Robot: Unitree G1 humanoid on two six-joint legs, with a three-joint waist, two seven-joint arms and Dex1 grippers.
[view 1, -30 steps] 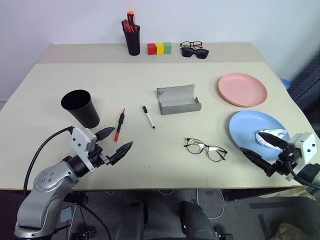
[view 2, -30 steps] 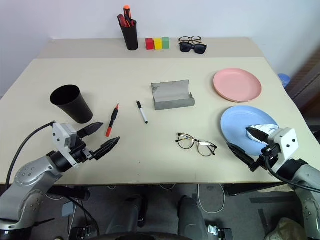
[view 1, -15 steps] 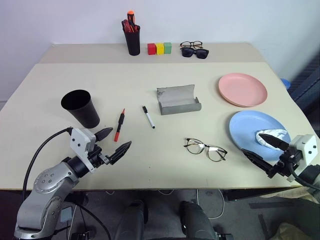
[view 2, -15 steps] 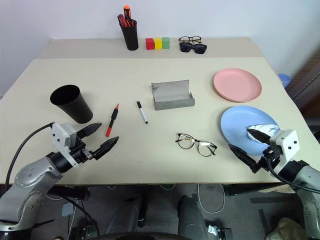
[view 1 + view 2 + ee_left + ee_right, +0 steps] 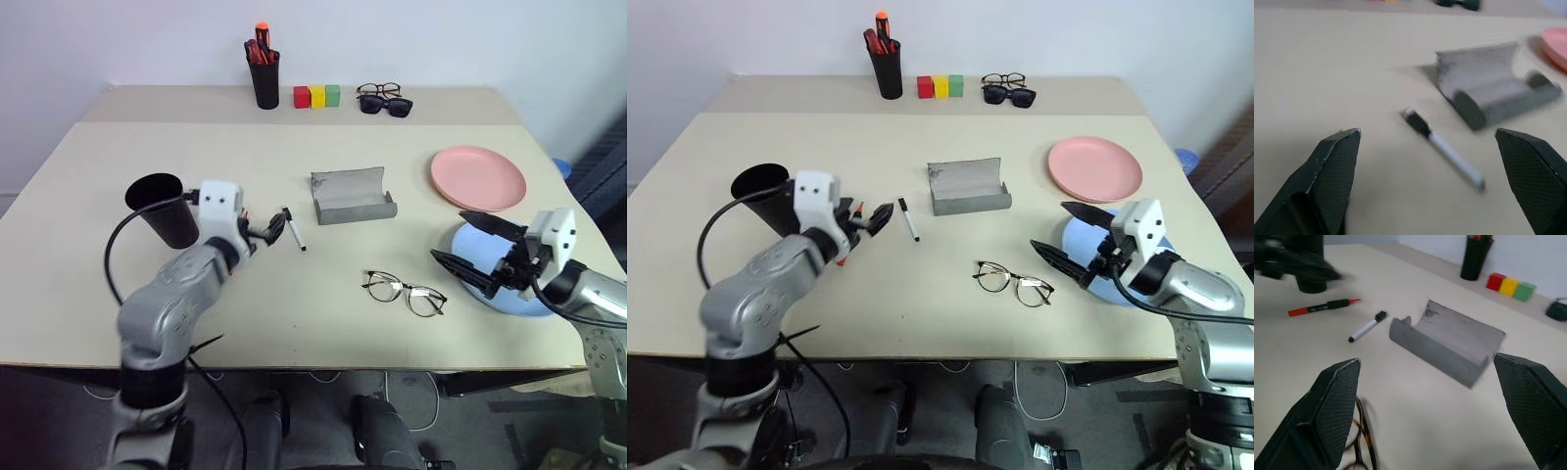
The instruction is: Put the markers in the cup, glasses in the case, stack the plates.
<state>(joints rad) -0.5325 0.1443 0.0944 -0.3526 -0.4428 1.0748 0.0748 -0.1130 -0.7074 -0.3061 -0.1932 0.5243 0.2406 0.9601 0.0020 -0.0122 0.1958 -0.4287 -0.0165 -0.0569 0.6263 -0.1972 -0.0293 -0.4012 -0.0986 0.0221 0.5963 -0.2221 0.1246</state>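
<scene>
While both tools gape empty, glasses [image 5: 404, 294] lie before the open case [image 5: 353, 195].

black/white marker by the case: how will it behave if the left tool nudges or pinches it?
The black-and-white marker looks slim and round, lying flat on the bare table, so a sideways nudge would probably roll it. It seems rigid and light, so a pinch should lift it easily. Its smooth barrel may slip or pivot unless the open left tool closes near mid-length.

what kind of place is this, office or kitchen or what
Likely a lab or test room set up as a desk. A plain beige table stands against a bare white wall, with a pen holder and three coloured blocks lined at the back like props.
</scene>
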